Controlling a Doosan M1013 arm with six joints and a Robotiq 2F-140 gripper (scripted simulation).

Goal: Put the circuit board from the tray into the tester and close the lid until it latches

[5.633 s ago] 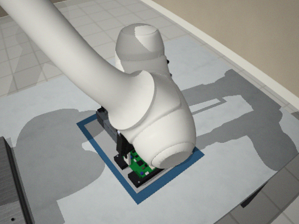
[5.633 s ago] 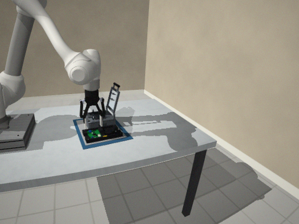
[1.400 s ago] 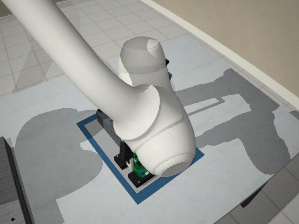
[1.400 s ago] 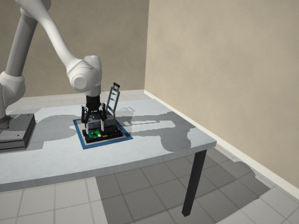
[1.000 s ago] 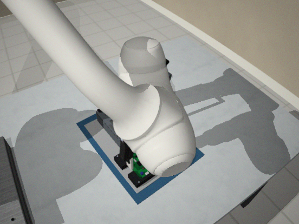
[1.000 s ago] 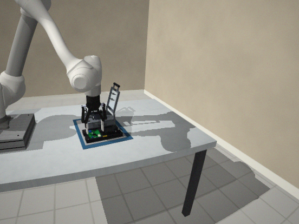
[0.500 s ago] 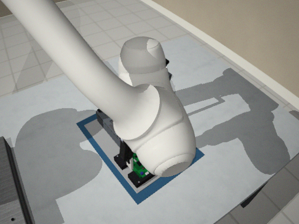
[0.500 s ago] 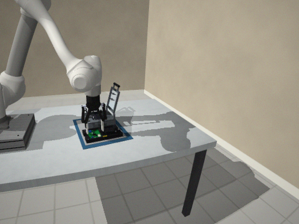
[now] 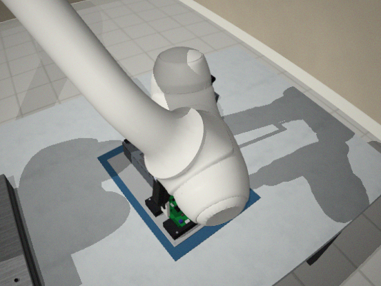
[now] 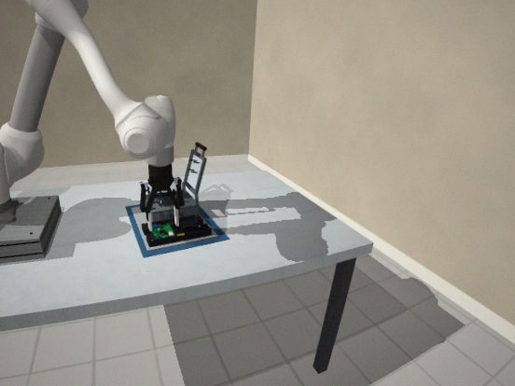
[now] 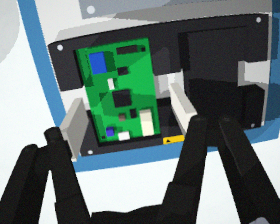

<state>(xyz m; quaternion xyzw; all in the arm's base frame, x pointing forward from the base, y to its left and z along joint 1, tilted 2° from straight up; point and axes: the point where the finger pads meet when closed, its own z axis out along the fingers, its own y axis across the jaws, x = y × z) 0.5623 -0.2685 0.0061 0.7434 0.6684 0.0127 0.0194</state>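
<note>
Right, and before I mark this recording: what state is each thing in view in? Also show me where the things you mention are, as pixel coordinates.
Gripper (image 9: 179, 205) (image 10: 163, 221) (image 11: 127, 102): open, fingers around the board
Board (image 9: 177, 213) (image 10: 160, 229) (image 11: 132, 82): face up in a tray pocket
Other pocket (image 10: 192, 227) (image 11: 215, 70): empty
Lid (image 9: 213, 79) (image 10: 199, 153): raised, unlatched
Hook: cannot tell

Yellow warning label (image 10: 180, 234) (image 11: 173, 140) on black tray (image 10: 198, 229) (image 11: 167, 111).

Beige walls (image 9: 293, 43) (image 10: 382, 90), tiled flr (image 9: 131, 32) (image 10: 233, 333), window light prob.
</note>
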